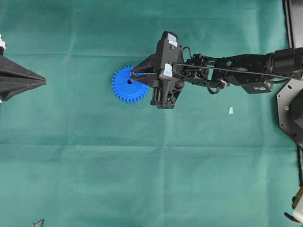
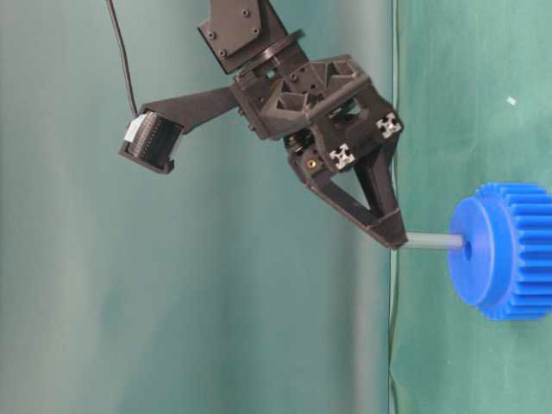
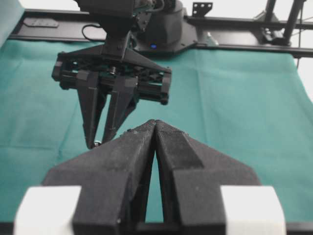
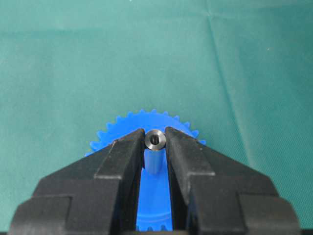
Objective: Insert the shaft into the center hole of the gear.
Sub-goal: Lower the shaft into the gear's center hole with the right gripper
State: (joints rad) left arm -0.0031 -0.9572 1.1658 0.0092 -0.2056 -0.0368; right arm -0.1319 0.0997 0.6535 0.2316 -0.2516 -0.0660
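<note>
The blue gear point(image 1: 124, 90) lies flat on the green cloth. Its center hole point(image 1: 129, 81) shows as a dark dot on the hub. My right gripper point(image 1: 133, 74) hangs over the gear's rim, shut on the shaft point(image 2: 434, 242), a short silvery pin. In the right wrist view the shaft's shiny round end point(image 4: 155, 139) sits pinched between the two fingertips, with the gear point(image 4: 146, 120) below. From table level, the shaft's free end meets the hub face right beside the center hole point(image 2: 467, 251). My left gripper point(image 3: 155, 122) is shut on nothing, far left of the gear point(image 2: 509, 250).
A small pale-blue scrap point(image 1: 230, 110) lies on the cloth right of the gear, under the right arm. Black frame parts point(image 1: 289, 109) stand along the right edge. A small dark object point(image 1: 38, 222) sits at the bottom left corner.
</note>
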